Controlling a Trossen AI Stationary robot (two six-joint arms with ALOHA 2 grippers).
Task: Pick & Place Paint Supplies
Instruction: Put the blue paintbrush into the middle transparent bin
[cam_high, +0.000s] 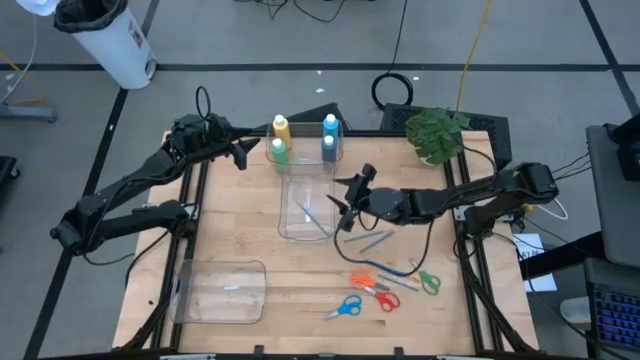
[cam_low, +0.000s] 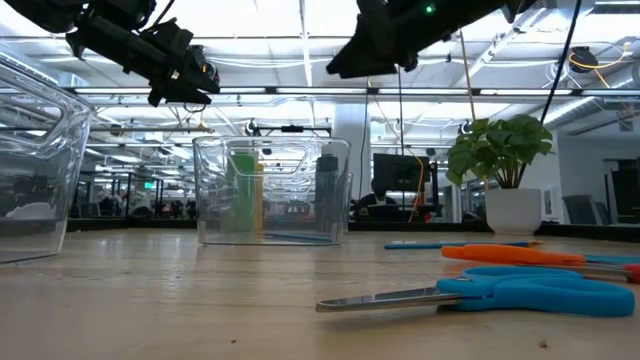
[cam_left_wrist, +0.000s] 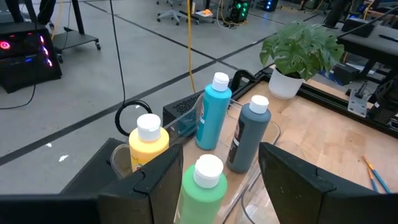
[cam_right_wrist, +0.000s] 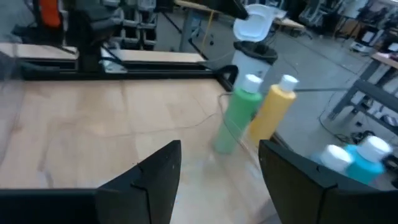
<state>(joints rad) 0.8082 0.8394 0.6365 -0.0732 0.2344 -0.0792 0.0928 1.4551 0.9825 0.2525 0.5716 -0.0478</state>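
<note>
Four white-capped paint bottles stand upright at the table's far edge: yellow (cam_high: 280, 127), green (cam_high: 279, 151), light blue (cam_high: 330, 125) and grey-blue (cam_high: 328, 147). My left gripper (cam_high: 247, 152) hovers open just left of them. In its wrist view the green bottle (cam_left_wrist: 205, 186) shows between the open fingers (cam_left_wrist: 221, 155), untouched. My right gripper (cam_high: 340, 197) hangs open over the right rim of a clear bin (cam_high: 308, 205), holding nothing (cam_right_wrist: 219, 149). A thin brush (cam_high: 309, 216) lies inside the bin. More blue-handled brushes (cam_high: 368, 240) lie flat on the table to the bin's right.
Four pairs of scissors, orange (cam_high: 372, 286), red, blue (cam_high: 343, 308) and green (cam_high: 428, 282), lie near the table's near right. A second clear container (cam_high: 222, 292) sits near left. A potted plant (cam_high: 437, 133) stands at the far right corner. Bare wood shows left of the bin.
</note>
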